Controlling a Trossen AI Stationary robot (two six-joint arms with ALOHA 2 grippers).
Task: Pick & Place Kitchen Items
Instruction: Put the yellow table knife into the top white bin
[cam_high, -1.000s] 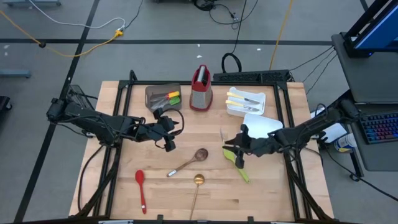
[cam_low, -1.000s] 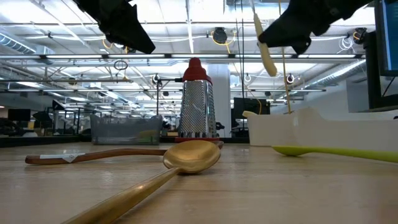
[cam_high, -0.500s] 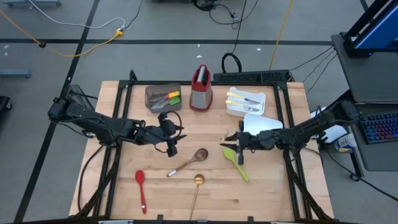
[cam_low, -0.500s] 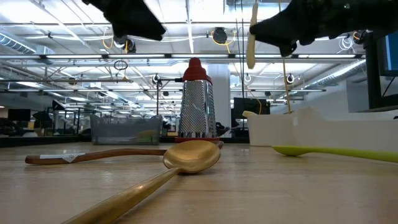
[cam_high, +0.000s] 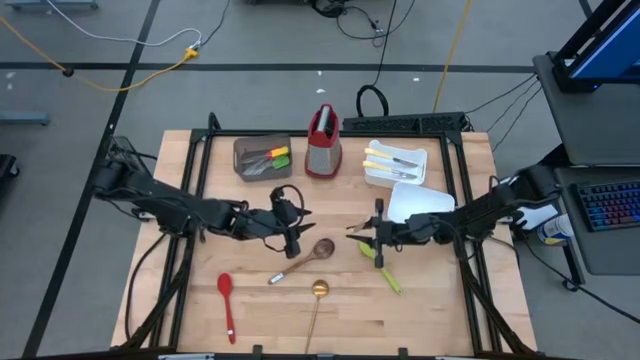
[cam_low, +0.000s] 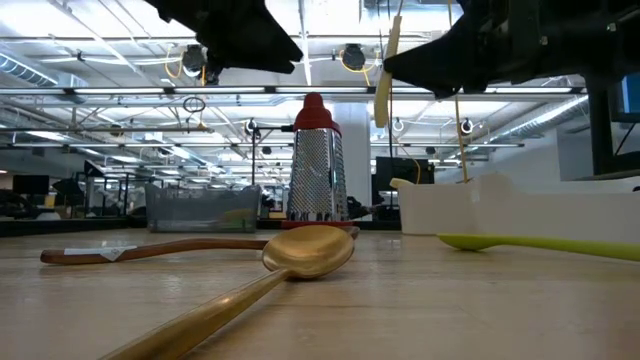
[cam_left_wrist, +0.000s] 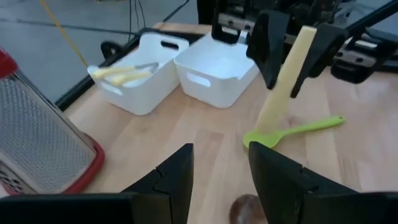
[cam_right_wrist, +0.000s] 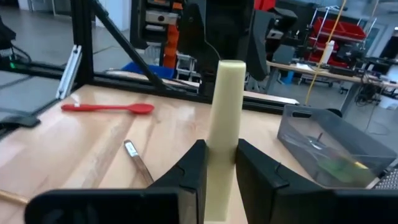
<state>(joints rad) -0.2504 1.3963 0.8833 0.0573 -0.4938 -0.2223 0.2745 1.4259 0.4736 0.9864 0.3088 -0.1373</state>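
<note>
Currently: right claw (cam_high: 372, 237) gripping slim pale-yellow utensil handle (cam_left_wrist: 287, 79) upright, frame centre, above wooden surface (cam_high: 440, 310) | left claw (cam_high: 291, 235) open, empty, centre-left | judged light, stiff, smooth; pinch mid-handle.

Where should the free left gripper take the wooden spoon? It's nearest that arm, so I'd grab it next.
Grip the wooden spoon mid-handle, coming straight down with the fingers across the shaft. It lies flat and aslant, bowl toward the left gripper, with bare table along the handle. The right gripper holds a pale-handled utensil clear of it.
</note>
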